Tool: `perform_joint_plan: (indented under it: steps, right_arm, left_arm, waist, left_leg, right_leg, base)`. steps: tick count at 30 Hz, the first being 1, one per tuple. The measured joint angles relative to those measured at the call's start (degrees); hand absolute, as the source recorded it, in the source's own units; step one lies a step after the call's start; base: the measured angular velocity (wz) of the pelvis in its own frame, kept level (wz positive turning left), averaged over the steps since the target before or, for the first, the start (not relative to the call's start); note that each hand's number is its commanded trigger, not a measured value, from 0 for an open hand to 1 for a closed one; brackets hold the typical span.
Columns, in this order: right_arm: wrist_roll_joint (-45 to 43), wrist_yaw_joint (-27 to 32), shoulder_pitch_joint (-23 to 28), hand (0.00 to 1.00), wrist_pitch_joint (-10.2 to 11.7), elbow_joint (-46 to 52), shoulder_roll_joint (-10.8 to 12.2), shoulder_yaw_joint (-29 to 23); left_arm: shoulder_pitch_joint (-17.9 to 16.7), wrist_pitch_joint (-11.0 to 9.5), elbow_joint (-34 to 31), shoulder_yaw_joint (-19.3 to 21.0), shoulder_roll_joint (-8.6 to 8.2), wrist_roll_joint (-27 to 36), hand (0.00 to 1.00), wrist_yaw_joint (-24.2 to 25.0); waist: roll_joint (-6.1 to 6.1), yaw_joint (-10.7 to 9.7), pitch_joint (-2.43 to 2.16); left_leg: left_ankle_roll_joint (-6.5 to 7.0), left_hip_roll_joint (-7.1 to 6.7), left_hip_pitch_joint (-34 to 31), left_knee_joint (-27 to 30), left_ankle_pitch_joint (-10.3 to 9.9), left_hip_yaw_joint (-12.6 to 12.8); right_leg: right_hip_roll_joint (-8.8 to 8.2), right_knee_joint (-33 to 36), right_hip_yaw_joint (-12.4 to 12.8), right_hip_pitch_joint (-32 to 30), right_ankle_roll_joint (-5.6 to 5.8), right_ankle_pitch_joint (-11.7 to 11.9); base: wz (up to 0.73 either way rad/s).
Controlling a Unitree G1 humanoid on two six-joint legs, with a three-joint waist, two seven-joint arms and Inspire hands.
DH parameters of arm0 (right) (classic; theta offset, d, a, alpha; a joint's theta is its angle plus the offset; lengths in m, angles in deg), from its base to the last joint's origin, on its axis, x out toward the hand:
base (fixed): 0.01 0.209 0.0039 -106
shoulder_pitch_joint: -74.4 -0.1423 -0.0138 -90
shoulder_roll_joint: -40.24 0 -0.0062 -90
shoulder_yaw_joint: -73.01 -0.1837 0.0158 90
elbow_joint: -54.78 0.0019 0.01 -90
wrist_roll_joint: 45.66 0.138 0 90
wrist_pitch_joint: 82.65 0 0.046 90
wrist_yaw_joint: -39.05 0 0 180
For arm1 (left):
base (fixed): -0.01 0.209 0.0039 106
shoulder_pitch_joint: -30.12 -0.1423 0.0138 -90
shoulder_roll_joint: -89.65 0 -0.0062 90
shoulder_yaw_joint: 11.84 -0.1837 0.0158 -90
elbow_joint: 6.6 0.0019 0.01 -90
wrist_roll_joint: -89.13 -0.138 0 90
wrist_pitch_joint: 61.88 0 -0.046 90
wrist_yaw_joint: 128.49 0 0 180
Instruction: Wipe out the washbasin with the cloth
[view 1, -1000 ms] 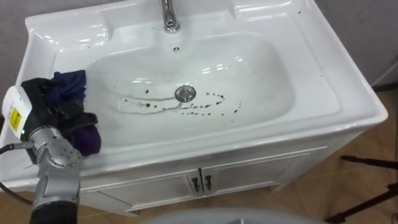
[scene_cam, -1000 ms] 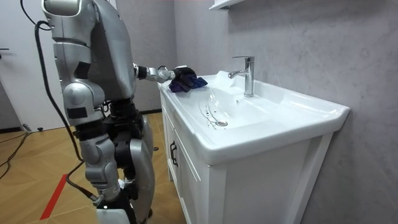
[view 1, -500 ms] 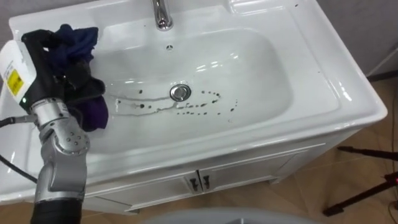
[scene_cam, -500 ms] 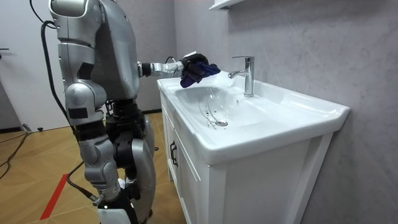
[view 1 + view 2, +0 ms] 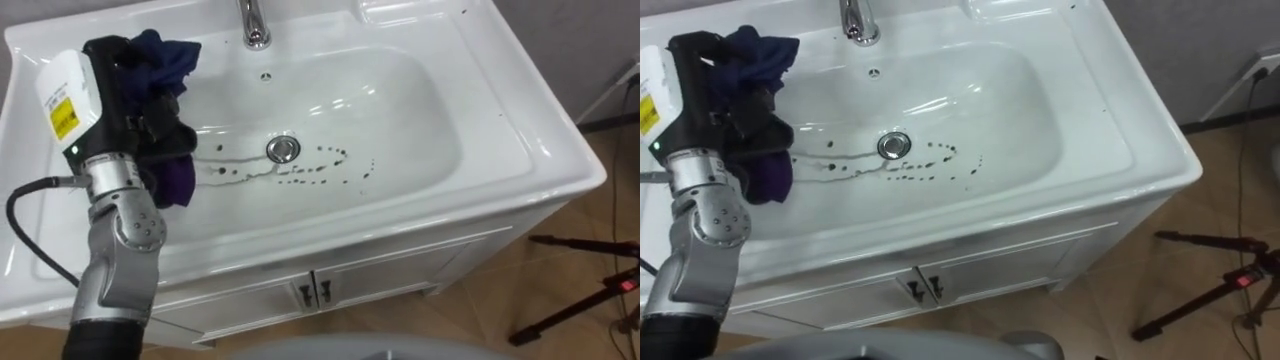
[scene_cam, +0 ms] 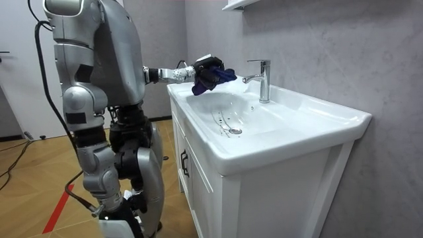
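A white basin [image 5: 440, 150] [image 5: 1040, 135] [image 6: 277, 125] is set in a white cabinet. Dark specks and a wet streak [image 5: 320, 165] lie round the drain [image 5: 283, 150] [image 5: 894, 145]. My left hand [image 5: 135, 100] [image 5: 725, 95] [image 6: 203, 67] hangs over the bowl's left side, shut on a dark blue and purple cloth [image 5: 170, 60] [image 5: 765, 50] [image 6: 211, 77]. The cloth bunches above the hand and droops below it, clear of the bowl's bottom. The chrome tap [image 5: 252, 22] [image 6: 263, 79] stands at the back.
I stand at the cabinet's front, its two doors [image 5: 310, 292] shut. Black tripod legs [image 5: 580, 290] rest on the wooden floor at the right. A shelf's edge [image 6: 234, 5] juts from the grey wall above the basin.
My left hand has lifted the cloth off the basin's left rim and carried it out over the bowl, toward the tap. The head camera has shifted a little.
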Motion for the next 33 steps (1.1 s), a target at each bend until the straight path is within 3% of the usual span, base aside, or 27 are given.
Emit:
perform_joint_plan:
  steps: [4, 8, 11, 15, 18, 26, 33]
  right_arm:
    - [-0.2, 0.05, 0.08, 0.0, -0.07, 0.0, -0.33, 0.06]
    - [-0.43, 0.02, 0.02, 0.0, -0.14, -0.09, -0.66, -0.02]
    - [-0.47, -0.04, 0.18, 0.0, -0.15, -0.17, -0.8, -0.02]
    - [-1.78, -0.07, 0.08, 0.0, -0.19, -1.18, -1.4, -0.06]
    - [-2.19, -0.07, 0.1, 0.0, -0.79, -1.2, -1.56, -0.1]
    - [-6.58, -0.71, 0.28, 0.0, -2.58, -0.71, -1.63, -0.21]
    - [-12.27, -1.2, 0.32, 0.0, -3.82, 0.16, -1.73, -0.31]
  left_arm:
    - [0.0, 0.25, 4.37, -1.31, 0.07, -1.99, 1.0, 0.21]
    - [-0.06, 1.89, 10.08, -2.55, 0.06, -5.67, 1.0, 2.5]
    - [-0.54, 2.7, 10.72, -2.68, 0.07, -8.34, 1.0, 3.57]
    - [-0.64, 2.8, 14.94, -3.22, 0.33, -10.06, 1.0, 3.48]
    - [-0.73, 3.08, 17.76, -3.26, 0.32, -10.52, 1.0, 3.57]
    - [-0.8, 3.12, 17.95, -3.19, 0.41, -14.36, 1.0, 3.58]
    - [0.16, 3.74, 24.04, -3.21, 2.36, -20.37, 1.0, 3.88]
  waist:
    - [0.43, -0.16, 0.05]
    - [0.91, -0.25, 0.19]
    - [1.05, -0.32, 0.21]
    - [1.76, -1.09, -0.08]
    - [2.02, -1.82, 0.01]
    - [1.2, -2.09, 0.17]
    - [0.4, -3.37, 0.15]
  left_leg:
    - [0.0, -0.02, 0.05, 0.0, 0.0, 0.05]
    - [0.0, -0.01, -0.14, -0.01, 0.0, 0.26]
    - [0.0, 0.0, -0.18, -0.01, 0.0, 1.0]
    - [0.0, -0.01, 0.24, -0.03, 0.0, 1.49]
    - [0.0, 0.03, 0.47, -0.04, 0.0, 1.49]
    - [0.0, 0.01, 1.02, -0.13, 0.0, 1.72]
    - [0.01, 0.04, 0.85, -0.11, 0.0, 2.81]
  right_leg:
    - [0.0, 0.03, 0.07, 0.06, 0.01, 0.01]
    - [0.05, -0.08, 0.54, -0.13, 0.01, 0.01]
    - [0.05, -0.1, 0.69, -0.38, 0.02, 0.01]
    - [0.1, -0.06, 1.28, -0.26, 0.04, 0.02]
    - [0.19, -0.13, 1.44, -0.13, 0.03, 0.02]
    - [0.19, 0.24, 2.02, -0.2, 0.04, 0.02]
    - [0.19, 1.7, 3.0, -1.28, 0.03, 0.02]
  base:
    - [0.0]
    - [0.0]
    - [-0.07]
    - [-0.09]
    - [-0.04]
    - [-0.04]
    - [-0.06]
